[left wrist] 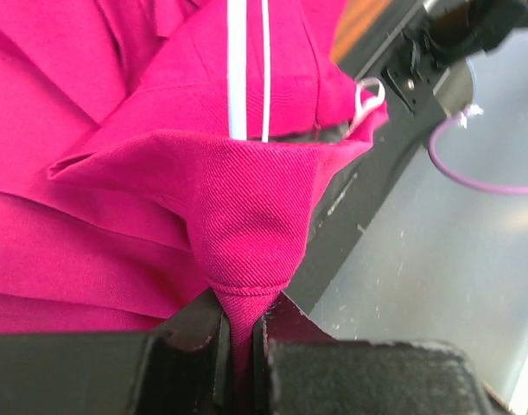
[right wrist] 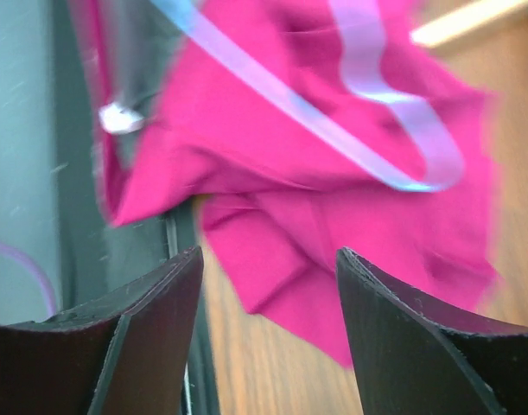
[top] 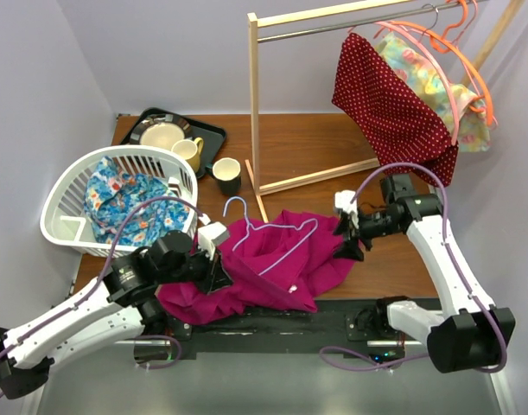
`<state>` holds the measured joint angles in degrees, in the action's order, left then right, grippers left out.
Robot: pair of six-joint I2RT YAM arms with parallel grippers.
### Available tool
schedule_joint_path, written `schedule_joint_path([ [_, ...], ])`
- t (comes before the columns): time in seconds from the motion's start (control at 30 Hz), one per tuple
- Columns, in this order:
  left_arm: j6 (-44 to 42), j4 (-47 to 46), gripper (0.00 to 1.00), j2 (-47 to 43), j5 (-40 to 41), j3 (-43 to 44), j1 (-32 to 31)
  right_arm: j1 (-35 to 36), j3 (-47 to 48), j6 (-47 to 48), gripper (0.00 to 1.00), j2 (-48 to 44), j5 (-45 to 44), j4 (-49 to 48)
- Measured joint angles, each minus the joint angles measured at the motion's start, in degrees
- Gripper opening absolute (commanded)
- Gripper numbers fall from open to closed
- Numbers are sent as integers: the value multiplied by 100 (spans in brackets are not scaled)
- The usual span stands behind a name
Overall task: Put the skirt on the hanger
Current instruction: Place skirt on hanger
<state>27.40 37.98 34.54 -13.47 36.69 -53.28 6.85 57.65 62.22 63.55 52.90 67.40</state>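
A magenta skirt (top: pixel 276 272) lies crumpled on the wooden table near its front edge. A lavender wire hanger (top: pixel 285 251) rests on top of it, hook toward the basket. My left gripper (top: pixel 219 270) is at the skirt's left side, shut on a fold of its hem (left wrist: pixel 242 324), and the cloth (left wrist: pixel 246 190) is tented up around two hanger wires (left wrist: pixel 238 69). My right gripper (top: pixel 350 239) stands open just off the skirt's right edge. In the right wrist view, its fingers (right wrist: pixel 268 268) hold nothing, with skirt (right wrist: pixel 333 199) and hanger (right wrist: pixel 376 156) beyond.
A white laundry basket (top: pixel 125 153) with blue floral cloth stands at the left. Behind it are a black tray (top: pixel 213 130) with a plate and yellow mug, and a dark mug (top: pixel 226 175). A wooden rack (top: pixel 254 104) carries a red dotted garment (top: pixel 393 112) on a pink hanger.
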Motion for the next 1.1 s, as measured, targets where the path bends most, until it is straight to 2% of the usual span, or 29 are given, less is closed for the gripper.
schedule_joint_path([
  [0.07,188,-26,0,-52,162,-37,0,339,-293,413,66,-35,122,155],
  [0.13,339,-59,0,-94,273,-85,0,837,-765,455,70,-79,120,-83],
  [0.3,726,-310,0,-267,481,-310,0,2068,-1733,-518,73,-719,-361,-1303],
  [0.4,809,-476,0,-448,470,-466,0,2538,-1755,-1130,71,-859,-651,-2017],
  [0.57,826,-682,0,-658,407,-610,0,3388,-1744,-2188,72,-490,-1375,-3051],
  [0.73,903,-761,0,-776,409,-660,0,4476,-1740,-2876,80,-162,-2076,-3593],
  [0.77,905,-763,0,-804,411,-660,0,4586,-1738,-2955,81,-127,-2092,-3626],
  [0.8,903,-767,0,-824,415,-660,0,4656,-1722,-3023,88,-105,-2109,-3633],
  [0.83,903,-769,0,-833,426,-660,0,4682,-1705,-3058,91,-92,-2129,-3630],
  [0.97,901,-767,0,-837,514,-658,0,4795,-1620,-3185,95,-85,-2269,-3663],
  [1.1,896,-706,0,-868,627,-590,0,4983,-1694,-3176,98,-50,-2809,-3873],
])
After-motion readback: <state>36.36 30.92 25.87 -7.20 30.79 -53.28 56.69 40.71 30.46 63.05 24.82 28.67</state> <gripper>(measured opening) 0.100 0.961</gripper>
